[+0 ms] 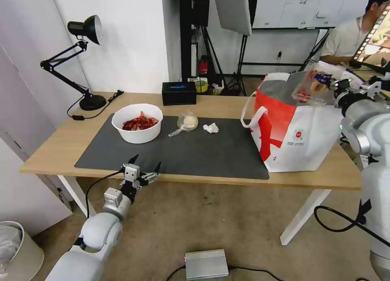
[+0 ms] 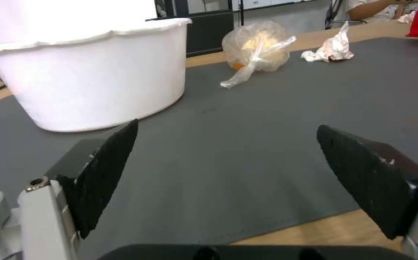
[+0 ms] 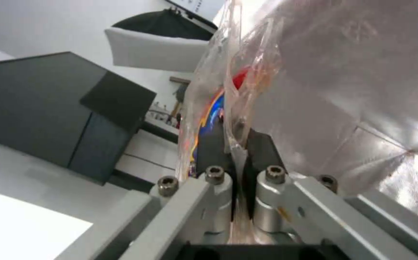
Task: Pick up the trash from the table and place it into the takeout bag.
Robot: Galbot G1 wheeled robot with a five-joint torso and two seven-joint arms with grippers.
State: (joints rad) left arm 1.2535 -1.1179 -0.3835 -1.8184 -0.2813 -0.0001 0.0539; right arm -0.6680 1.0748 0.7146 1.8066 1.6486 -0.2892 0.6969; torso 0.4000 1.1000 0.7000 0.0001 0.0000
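Left tool [image 1: 145, 166] waits spread apart at the near desk edge; right tool [image 1: 334, 85] pinches the clear printed plastic bag over the takeout bag.

Nearest, the left tool hangs released, its black fingers [image 2: 104, 173] wide, just off the dark mat [image 1: 203, 153] on the desk [image 1: 61, 138]. Beyond it sit the white bowl [image 1: 138, 123] of red shells, stiff-walled and probably the heaviest piece, best taken by its rim; then the knotted plastic bag [image 1: 187, 121], soft and slippery, easiest held at the knot; then the crumpled tissue [image 1: 211, 128], featherlight, fit for a plain pinch. Farthest, the right tool is clenched on the thin, flexible film of the clear printed plastic bag above the open mouth of the takeout bag [image 1: 292, 130], a hold likely to bend or slip.
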